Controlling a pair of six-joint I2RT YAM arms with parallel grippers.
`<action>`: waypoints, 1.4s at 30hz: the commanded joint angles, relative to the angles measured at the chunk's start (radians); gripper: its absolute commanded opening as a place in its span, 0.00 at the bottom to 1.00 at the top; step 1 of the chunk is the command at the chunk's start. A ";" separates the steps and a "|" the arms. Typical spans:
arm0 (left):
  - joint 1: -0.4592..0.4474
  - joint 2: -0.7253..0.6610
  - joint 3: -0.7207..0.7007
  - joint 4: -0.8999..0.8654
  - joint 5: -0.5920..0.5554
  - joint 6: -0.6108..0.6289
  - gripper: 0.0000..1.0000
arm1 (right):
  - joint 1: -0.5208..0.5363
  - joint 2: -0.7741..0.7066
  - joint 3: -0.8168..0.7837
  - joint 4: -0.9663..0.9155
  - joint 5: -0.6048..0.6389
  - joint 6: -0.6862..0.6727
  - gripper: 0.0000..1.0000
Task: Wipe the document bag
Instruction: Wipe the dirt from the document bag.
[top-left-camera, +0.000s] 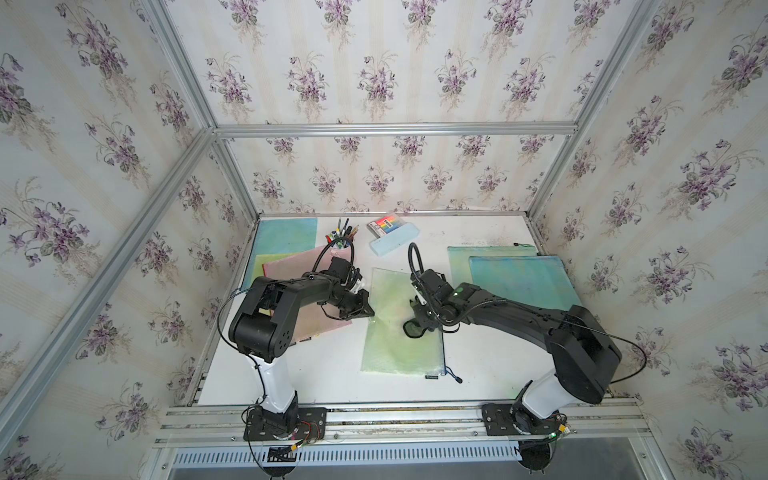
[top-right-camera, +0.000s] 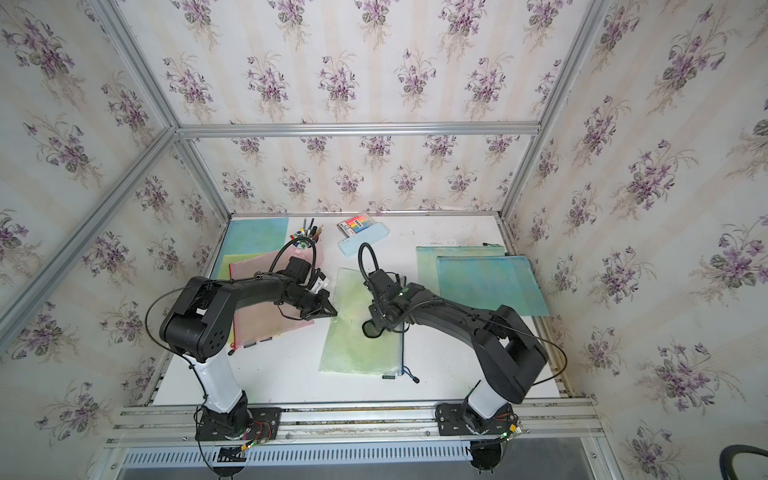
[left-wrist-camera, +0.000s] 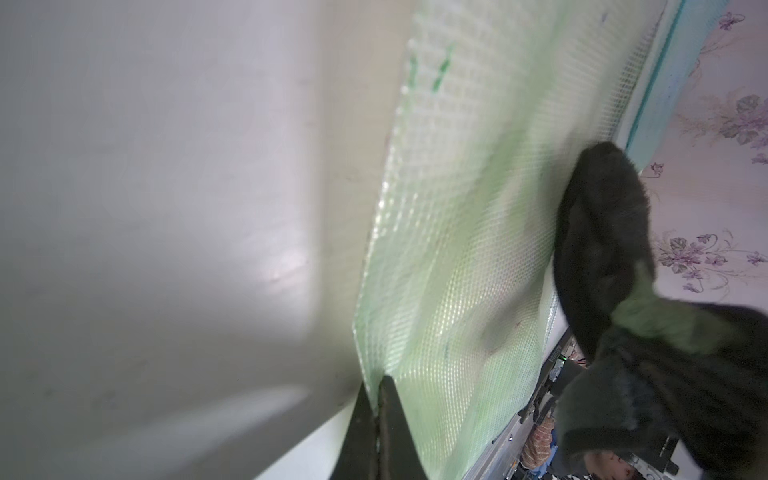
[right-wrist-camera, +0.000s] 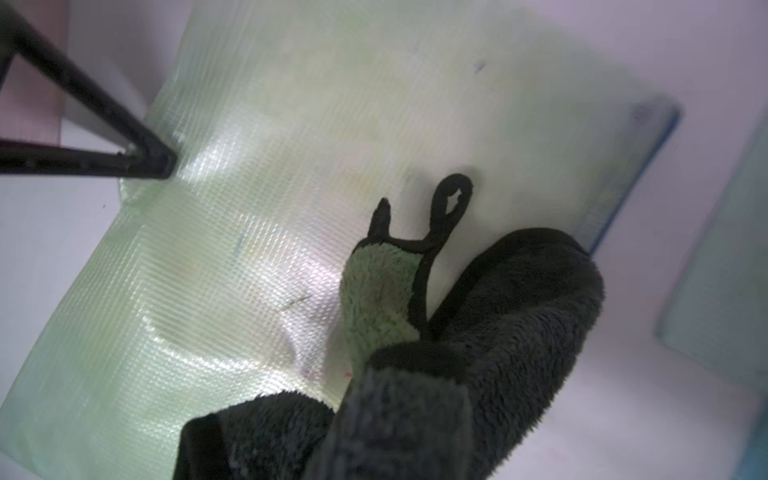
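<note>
Green mesh document bag flat at the tabletop's middle, long axis near edge to far edge, left long side pinned under the clenched left gripper, right gripper clamped on a dark cloth resting on its zip-side half, better placed for wiping.

On the table, the document bag lies central, the cloth on its three-o'clock side. Around it: pen cup at eleven o'clock, marker box at twelve, two overlapping pouches at two, stacked pouches at ten.
</note>
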 joint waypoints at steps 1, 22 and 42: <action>0.000 -0.008 -0.013 0.015 -0.012 -0.039 0.00 | 0.047 0.082 0.013 -0.007 -0.016 0.033 0.09; -0.005 -0.045 -0.039 0.018 -0.009 -0.037 0.00 | 0.139 0.091 0.156 -0.037 0.181 0.097 0.11; -0.005 -0.036 -0.005 -0.030 0.004 0.038 0.00 | 0.032 0.177 0.100 -0.394 0.395 0.420 0.11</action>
